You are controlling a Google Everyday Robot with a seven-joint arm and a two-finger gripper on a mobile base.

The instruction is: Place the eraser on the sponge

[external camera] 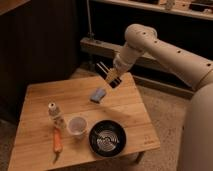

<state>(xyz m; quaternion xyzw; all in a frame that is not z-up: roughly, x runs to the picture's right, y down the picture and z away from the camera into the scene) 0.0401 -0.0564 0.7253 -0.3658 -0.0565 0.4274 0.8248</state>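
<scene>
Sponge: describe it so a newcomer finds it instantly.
On the wooden table, look at the far half, near the gripper, which hangs by the back edge shut. The sponge is the small blue-grey pad lying flat there; the cup and black bowl sit near the front edge.

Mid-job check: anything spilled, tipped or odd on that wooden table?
Nothing stands out. The blue-grey rectangular sponge lies flat on the wooden table; the translucent white cup, small white bottle and round black bowl stand upright, nothing spilled. The gripper, shut, hangs close above the sponge.
</scene>
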